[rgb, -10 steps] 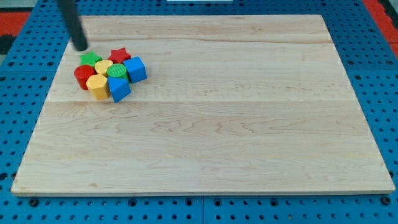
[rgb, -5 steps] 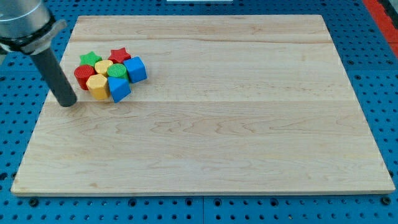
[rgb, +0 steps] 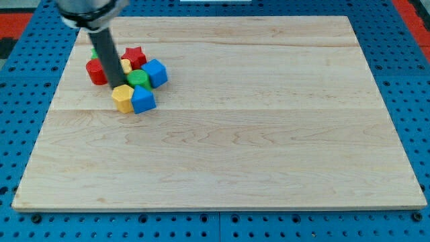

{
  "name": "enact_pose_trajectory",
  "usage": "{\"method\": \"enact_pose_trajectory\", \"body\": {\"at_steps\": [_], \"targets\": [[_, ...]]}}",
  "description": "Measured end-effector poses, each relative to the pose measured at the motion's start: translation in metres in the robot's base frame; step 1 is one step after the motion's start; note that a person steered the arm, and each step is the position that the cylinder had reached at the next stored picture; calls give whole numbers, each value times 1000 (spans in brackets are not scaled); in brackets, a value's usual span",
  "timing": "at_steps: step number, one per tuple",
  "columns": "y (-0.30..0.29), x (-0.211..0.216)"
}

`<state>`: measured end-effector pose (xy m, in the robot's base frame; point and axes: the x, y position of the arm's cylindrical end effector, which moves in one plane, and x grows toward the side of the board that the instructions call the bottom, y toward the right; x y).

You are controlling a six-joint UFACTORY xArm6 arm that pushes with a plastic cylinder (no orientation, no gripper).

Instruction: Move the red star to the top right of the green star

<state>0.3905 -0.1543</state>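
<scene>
The blocks huddled near the table's top-left corner, with wide bare wood toward the view's right and bottom. The red star, glossy and five-pointed, lay at the cluster's top, above the blue cube. My tip stood amid the cluster, touching the yellow block; the rod carried no jaws.

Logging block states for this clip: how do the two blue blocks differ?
The upper blue block lies at the cluster's right edge, farther from my tip. The lower blue block lies nearer the view's bottom, touching the yellow block. Both are blue, similar-sized, on the wooden board.
</scene>
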Motion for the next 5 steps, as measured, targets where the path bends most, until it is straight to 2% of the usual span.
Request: {"method": "enact_pose_trajectory", "body": {"at_steps": [2,4,5], "targets": [[47,0],[44,-1],[43,-27]]}}
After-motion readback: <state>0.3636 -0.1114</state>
